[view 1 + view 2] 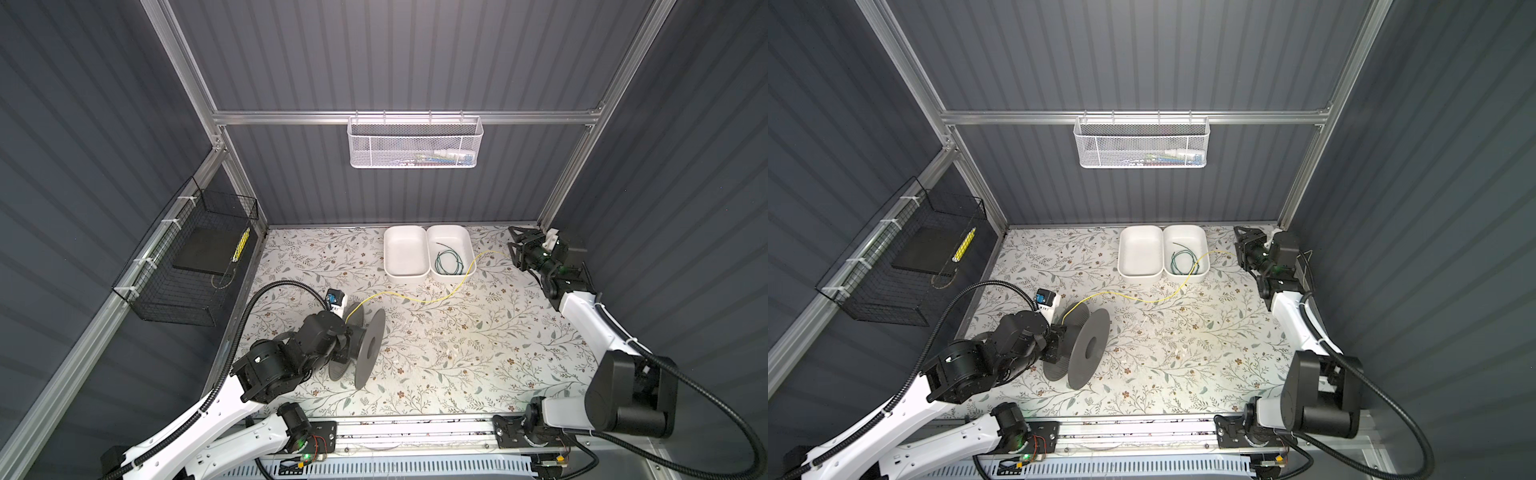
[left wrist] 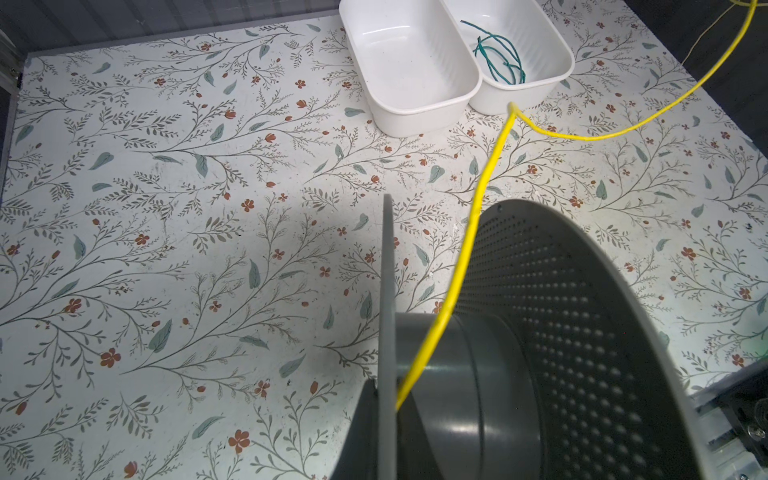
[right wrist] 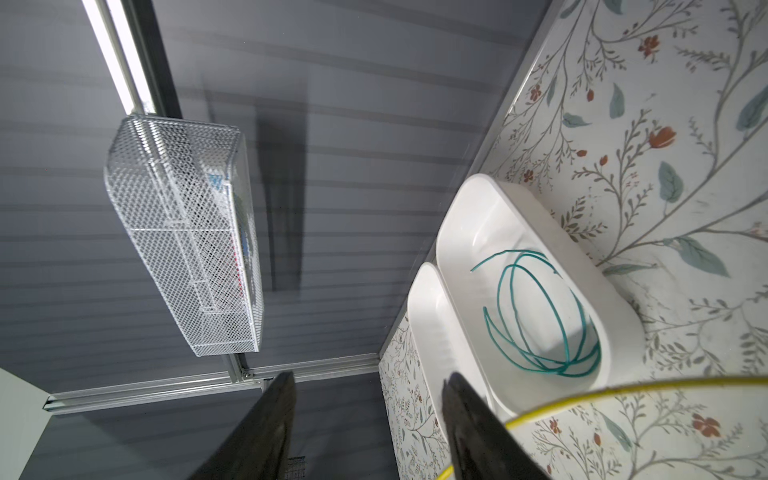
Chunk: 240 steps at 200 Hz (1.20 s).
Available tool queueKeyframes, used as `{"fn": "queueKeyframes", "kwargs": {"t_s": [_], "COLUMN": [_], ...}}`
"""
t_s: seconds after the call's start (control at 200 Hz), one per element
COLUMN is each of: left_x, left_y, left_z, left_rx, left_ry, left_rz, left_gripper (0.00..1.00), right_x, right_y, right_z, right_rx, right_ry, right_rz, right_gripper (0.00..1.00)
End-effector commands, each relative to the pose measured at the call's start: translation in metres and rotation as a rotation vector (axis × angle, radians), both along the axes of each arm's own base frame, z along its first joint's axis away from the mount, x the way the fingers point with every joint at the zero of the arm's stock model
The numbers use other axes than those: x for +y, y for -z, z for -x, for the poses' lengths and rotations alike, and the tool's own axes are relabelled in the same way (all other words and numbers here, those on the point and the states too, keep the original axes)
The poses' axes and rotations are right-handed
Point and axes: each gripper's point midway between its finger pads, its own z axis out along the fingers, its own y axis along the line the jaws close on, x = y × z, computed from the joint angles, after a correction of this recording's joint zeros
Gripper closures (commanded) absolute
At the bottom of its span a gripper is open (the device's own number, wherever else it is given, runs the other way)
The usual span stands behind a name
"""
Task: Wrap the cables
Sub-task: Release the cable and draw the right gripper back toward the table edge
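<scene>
A grey spool (image 1: 370, 349) (image 1: 1088, 353) lies with its axle level over the floral mat, and my left gripper (image 1: 349, 336) (image 2: 388, 395) is shut on the edge of one flange. The yellow cable (image 1: 415, 299) (image 1: 1142, 300) (image 2: 469, 232) runs from the spool's hub across the mat to my right gripper (image 1: 514, 248) (image 1: 1239, 247) (image 3: 370, 395) at the back right. That gripper is open; the yellow cable (image 3: 623, 388) passes outside one finger, not between the jaws. The green cable (image 1: 449, 262) (image 1: 1183, 259) (image 3: 540, 311) lies coiled in the right-hand white tray (image 1: 451, 226).
An empty white tray (image 1: 406, 227) stands beside the one with the green cable. A white mesh basket (image 1: 415, 141) hangs on the back wall. A black wire basket (image 1: 187, 266) is fixed to the left wall. Aluminium rails edge the mat.
</scene>
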Motion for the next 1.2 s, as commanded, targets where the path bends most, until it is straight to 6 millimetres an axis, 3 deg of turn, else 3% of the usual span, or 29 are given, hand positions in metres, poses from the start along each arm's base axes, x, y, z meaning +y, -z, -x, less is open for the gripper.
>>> {"fn": "queueKeyframes", "kwargs": {"t_s": [0.0,0.135,0.225,0.325,0.66,0.795,0.97,1.195], "left_x": [0.000,0.000,0.000,-0.001,-0.003,-0.001,0.002,0.010], "left_y": [-0.024,-0.024,-0.025,-0.026,-0.024,-0.023,-0.024,-0.037], "left_z": [-0.005,-0.005,-0.006,-0.006,-0.007,-0.006,-0.005,-0.002], "left_rx": [-0.070,-0.068,-0.069,-0.069,-0.062,-0.059,-0.060,-0.073], "left_ry": [-0.017,-0.017,-0.018,-0.019,-0.025,-0.033,-0.037,-0.046], "left_rz": [0.061,0.064,0.064,0.066,0.076,0.083,0.079,0.074], "left_gripper": [1.00,1.00,1.00,1.00,1.00,1.00,1.00,1.00], "right_x": [-0.002,0.006,0.003,-0.003,0.004,0.003,0.000,-0.006], "right_y": [0.006,0.017,0.037,0.043,0.067,0.075,0.067,0.057], "right_z": [0.011,0.016,0.024,0.030,-0.011,-0.025,-0.033,-0.040], "right_rx": [0.020,0.043,0.106,0.110,0.174,0.160,0.140,0.114], "right_ry": [0.003,-0.024,0.028,0.082,0.039,0.047,0.044,0.052], "right_rz": [0.023,-0.049,-0.082,-0.099,-0.165,-0.212,-0.187,-0.212], "right_gripper": [0.35,0.34,0.33,0.31,0.32,0.50,0.79,0.98]}}
